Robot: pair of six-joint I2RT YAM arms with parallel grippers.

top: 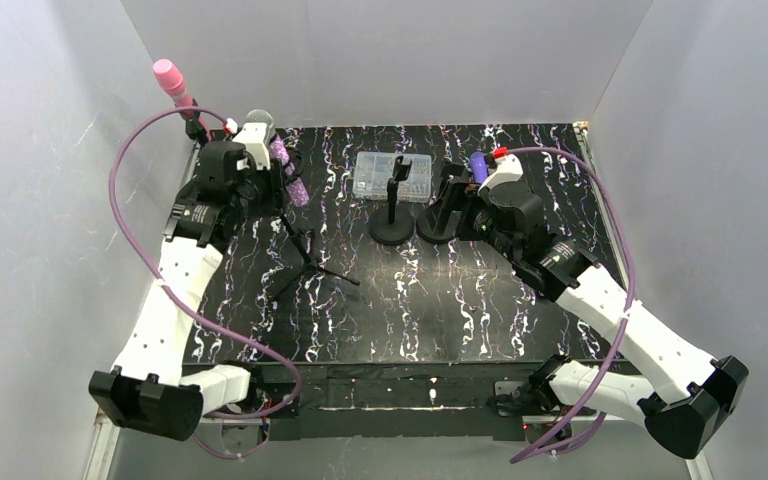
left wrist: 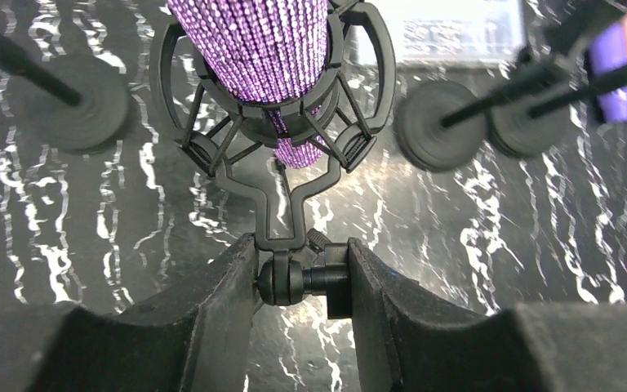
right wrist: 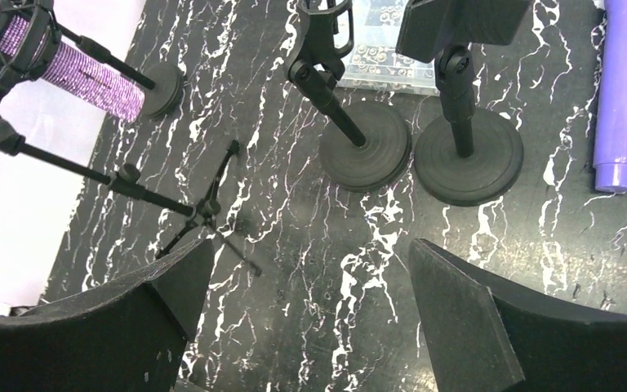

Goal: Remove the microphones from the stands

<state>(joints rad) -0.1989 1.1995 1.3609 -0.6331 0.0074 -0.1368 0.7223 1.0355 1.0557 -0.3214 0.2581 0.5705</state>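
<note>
Left wrist: microphone (left wrist: 249, 49) beyond pincer (left wrist: 300, 265) on stand (left wrist: 282, 196)

I register a clear compartment box (top: 372, 175) at the tabletop's (top: 460, 310) far edge. In front of it, the left round-base stand (right wrist: 365, 155) and right round-base stand (right wrist: 468, 159) stand upright, just beside each other. A purple cylinder (right wrist: 624, 90) lies near the far right corner.

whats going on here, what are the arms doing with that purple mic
The left gripper is shut on the swivel joint under the shock mount that holds the glittery purple microphone. The mic is not yet out of the mount, which tops the tripod stand. The right gripper hangs open and empty above the table, facing two round-base stands.
</note>
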